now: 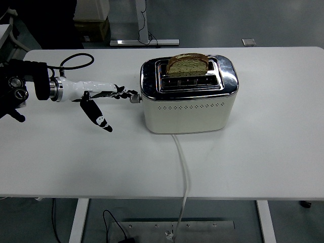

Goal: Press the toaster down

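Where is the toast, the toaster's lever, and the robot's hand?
toast (187, 64), head view, on the crust sticking out of the slot.
lever (134, 98), head view, on the knob at the toaster's left end.
left hand (101, 98), head view, on the palm.

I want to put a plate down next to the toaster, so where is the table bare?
Right of the toaster, the table is bare out to its right edge. The near strip is also free, except for the white cord running to the front edge. The left is crowded: the left hand reaches to the toaster's side lever, with a black cable looped behind it.
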### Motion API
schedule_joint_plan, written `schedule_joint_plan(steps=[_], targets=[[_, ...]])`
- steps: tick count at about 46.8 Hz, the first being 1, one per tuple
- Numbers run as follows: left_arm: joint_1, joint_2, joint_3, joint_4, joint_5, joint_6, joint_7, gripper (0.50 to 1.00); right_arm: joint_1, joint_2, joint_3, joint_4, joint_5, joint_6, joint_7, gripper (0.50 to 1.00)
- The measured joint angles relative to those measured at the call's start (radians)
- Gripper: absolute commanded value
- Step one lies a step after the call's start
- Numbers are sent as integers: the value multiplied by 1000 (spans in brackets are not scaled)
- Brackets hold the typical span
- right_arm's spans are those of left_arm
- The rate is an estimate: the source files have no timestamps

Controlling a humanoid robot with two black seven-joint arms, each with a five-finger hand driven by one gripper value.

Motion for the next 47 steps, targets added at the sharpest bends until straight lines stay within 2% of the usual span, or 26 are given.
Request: schedule_joint_plan(steps=[47], targets=[[24, 22, 1, -51, -2, 0, 14, 1000, 0, 0, 0, 0, 0, 0, 0, 1000]])
